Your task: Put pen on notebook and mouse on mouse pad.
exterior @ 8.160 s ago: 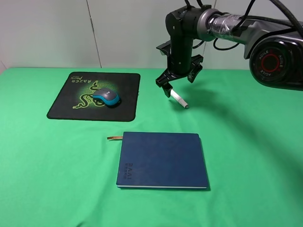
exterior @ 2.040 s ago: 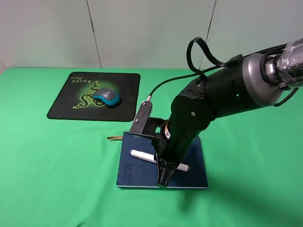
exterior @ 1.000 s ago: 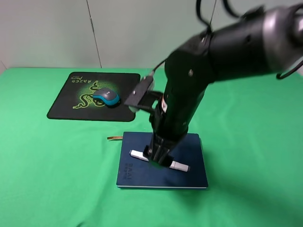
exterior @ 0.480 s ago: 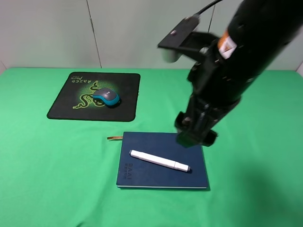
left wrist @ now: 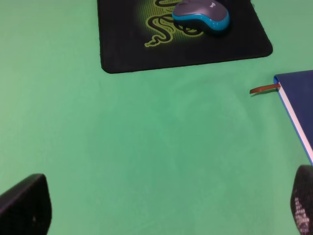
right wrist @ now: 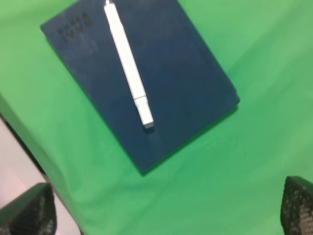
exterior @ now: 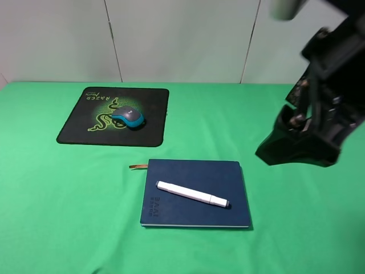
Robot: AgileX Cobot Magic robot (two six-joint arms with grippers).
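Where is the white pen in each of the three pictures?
Exterior high: the pen lies slanted across the notebook, low and centre.
Left wrist: the pen is not in it; only the notebook's corner and brown ribbon show.
Right wrist: the pen lies along the notebook's cover, upper middle.
Shared landmark: the navy notebook.

Bright, even light falls from above, with soft shadows under the notebook. The right gripper view looks slightly blurred, perhaps from motion; its arm smears darkly in the exterior view.
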